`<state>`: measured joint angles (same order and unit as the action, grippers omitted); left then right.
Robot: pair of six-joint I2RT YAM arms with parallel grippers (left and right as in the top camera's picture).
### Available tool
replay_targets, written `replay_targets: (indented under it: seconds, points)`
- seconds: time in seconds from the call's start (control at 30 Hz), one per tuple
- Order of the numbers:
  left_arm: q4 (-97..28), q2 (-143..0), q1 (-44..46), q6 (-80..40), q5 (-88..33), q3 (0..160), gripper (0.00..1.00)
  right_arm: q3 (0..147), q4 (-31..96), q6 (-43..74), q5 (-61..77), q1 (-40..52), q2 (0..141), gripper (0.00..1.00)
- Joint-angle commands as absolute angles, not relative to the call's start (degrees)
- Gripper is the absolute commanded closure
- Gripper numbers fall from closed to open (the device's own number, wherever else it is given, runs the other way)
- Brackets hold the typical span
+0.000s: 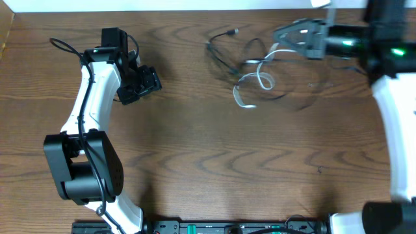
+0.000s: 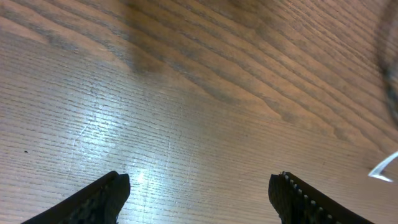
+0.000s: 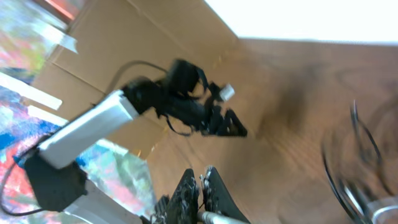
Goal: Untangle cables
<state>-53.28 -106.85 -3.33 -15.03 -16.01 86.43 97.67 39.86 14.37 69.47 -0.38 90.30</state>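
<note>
I see the right claw (image 1: 281, 32) at the far right, pinched shut (image 3: 202, 190) on the white strand at the far edge of the cables (image 1: 265, 79), which spread just nearer and left of it. My left claw (image 1: 148, 81) hangs wide open (image 2: 199, 193) over bare wood, well left of them. The table (image 1: 195, 162) is dark-grained wood, and a cardboard wall (image 3: 124, 43) stands at its left.
</note>
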Motion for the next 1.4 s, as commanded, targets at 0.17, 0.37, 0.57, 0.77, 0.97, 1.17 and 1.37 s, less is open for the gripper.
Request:
replay_targets:
  seconds: [0.17,0.37,0.57,0.77,0.97,1.17,1.37]
  points:
    - [-53.3,-107.5,-3.4,-15.1,-16.1,86.2,0.23,97.7,48.1,11.6,62.7,1.8,89.2,0.99]
    - [-53.2,-107.5,-3.4,-15.1,-16.0,86.2,0.23,97.8,48.5,12.3,48.6,12.9,90.4,0.99]
    - [-53.0,-107.5,-3.4,-15.1,-16.0,86.2,0.22,103.4,47.4,15.5,40.3,16.0,90.3,0.99]
    - [-53.0,-107.5,-3.4,-15.1,-16.1,86.2,0.22,104.5,58.3,17.1,14.2,17.1,91.5,0.99]
    - [-50.9,-107.5,-1.4,-10.5,-24.4,86.2,0.23,101.4,64.1,13.2,18.9,17.5,96.6,0.99]
    - [-49.0,-107.5,3.3,-9.9,-28.8,86.2,0.23,101.4,63.9,12.5,21.0,17.2,97.1,0.99]
    - [-46.8,-107.5,11.2,-11.4,-29.4,86.2,0.22,101.4,64.3,12.8,19.0,17.2,97.1,0.99]
